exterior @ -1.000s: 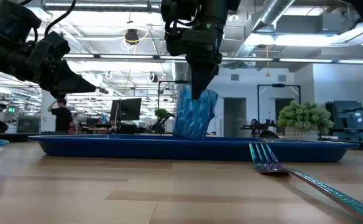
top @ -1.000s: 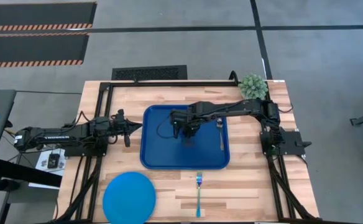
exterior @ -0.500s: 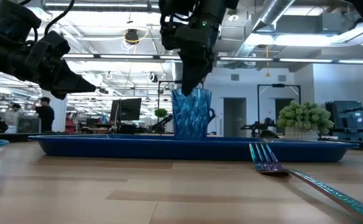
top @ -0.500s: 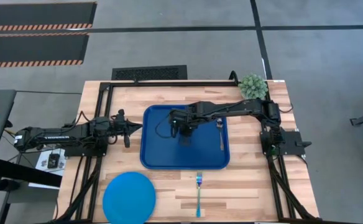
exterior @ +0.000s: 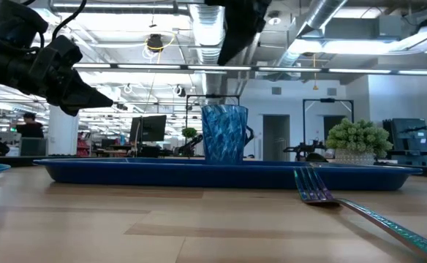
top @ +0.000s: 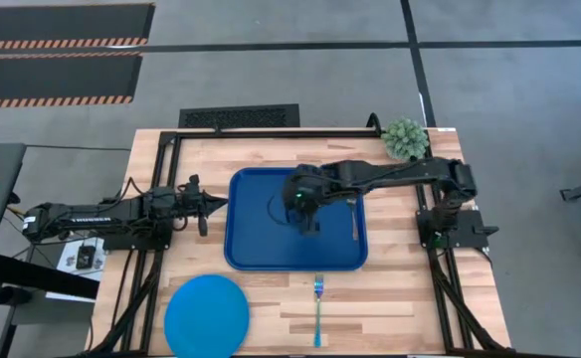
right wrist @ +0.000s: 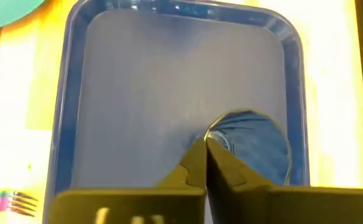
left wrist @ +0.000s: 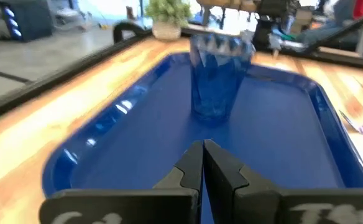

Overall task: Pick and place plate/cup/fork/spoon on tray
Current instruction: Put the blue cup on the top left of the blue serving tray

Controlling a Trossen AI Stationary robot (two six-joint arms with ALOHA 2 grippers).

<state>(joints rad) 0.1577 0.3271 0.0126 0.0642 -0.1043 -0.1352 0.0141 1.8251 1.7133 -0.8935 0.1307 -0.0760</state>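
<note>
High view shows the wooden counter (top: 390, 298) with the dark-blue tray (top: 261, 249) lying at its middle. On the counter, just off the tray's near-left corner, lies the bright blue plate (top: 207, 315). The left arm waits beside the tray's left edge, its left gripper (top: 214, 206) pointing at the tray; in its wrist view the jaws are pressed together with nothing between them. The right arm reaches over the tray, and the right gripper (top: 308, 217) hangs above the cup (exterior: 224, 133), clear of it in the low view; its wrist view shows the jaws closed tip to tip and empty. The cup stands upright on the tray, near its middle. A light-blue fork (top: 317, 310) lies on the counter just in front of the tray, apart from it. A grey spoon (top: 354, 215) lies on the tray by its right rim. A small green plant (top: 406, 138) sits at the far right corner.
</note>
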